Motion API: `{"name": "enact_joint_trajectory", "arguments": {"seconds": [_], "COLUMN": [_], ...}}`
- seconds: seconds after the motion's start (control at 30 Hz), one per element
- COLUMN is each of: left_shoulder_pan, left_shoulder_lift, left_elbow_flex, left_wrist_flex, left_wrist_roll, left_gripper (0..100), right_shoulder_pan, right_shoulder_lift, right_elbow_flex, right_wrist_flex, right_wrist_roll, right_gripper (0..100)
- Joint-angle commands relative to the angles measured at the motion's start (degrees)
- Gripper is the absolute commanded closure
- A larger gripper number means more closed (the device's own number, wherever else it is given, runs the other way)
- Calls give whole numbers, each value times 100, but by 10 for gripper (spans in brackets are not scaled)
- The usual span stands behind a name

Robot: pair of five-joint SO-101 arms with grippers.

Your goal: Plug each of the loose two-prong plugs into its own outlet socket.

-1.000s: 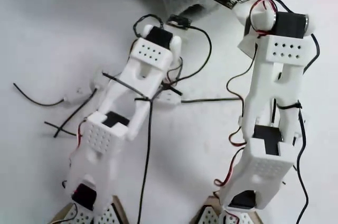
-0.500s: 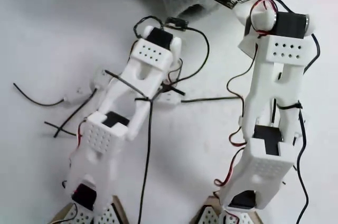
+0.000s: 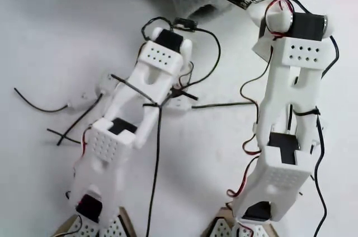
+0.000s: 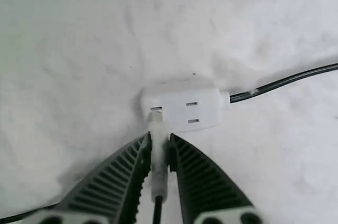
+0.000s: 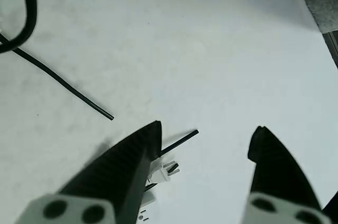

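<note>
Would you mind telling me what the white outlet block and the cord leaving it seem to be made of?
The outlet block looks like moulded white plastic: smooth, even surface, rounded edges and clean-cut slots. Its cord seems sheathed in rubber or vinyl, though I cannot tell which: black, thin, lying in a gentle curve.

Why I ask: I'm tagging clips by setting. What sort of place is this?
Likely a robotics lab bench: two arms on a white table, the left gripper shut on a plug at an outlet socket.

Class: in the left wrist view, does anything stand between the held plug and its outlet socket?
Nothing visible does: the plug in the left gripper touches the outlet block at its end socket.
</note>
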Motion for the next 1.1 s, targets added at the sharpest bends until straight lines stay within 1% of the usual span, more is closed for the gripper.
{"name": "enact_joint_trajectory", "arguments": {"seconds": [0.0, 0.47, 0.6, 0.83, 0.97, 1.07], "left_shoulder_pan": [31, 31, 31, 31, 13, 13], "left_shoulder_lift": [-31, -48, -84, -57, -40, -40], "left_elbow_flex": [0, -62, -79, -79, -79, -79], "left_wrist_flex": [62, 53, 35, -97, -211, -211], "left_wrist_roll": [62, 325, 756, 818, 1108, 1116], "left_gripper": [973, 973, 972, 972, 972, 972], "right_shoulder_pan": [40, 40, 40, 40, 40, 40], "right_shoulder_lift": [-295, -295, -295, -295, -295, -295], "right_elbow_flex": [-18, -18, -18, -18, -18, -9], "right_wrist_flex": [-57, -57, -57, -57, -57, -57], "right_wrist_roll": [44, 44, 44, 44, 44, 44], "right_gripper": [733, 733, 733, 733, 733, 733]}}
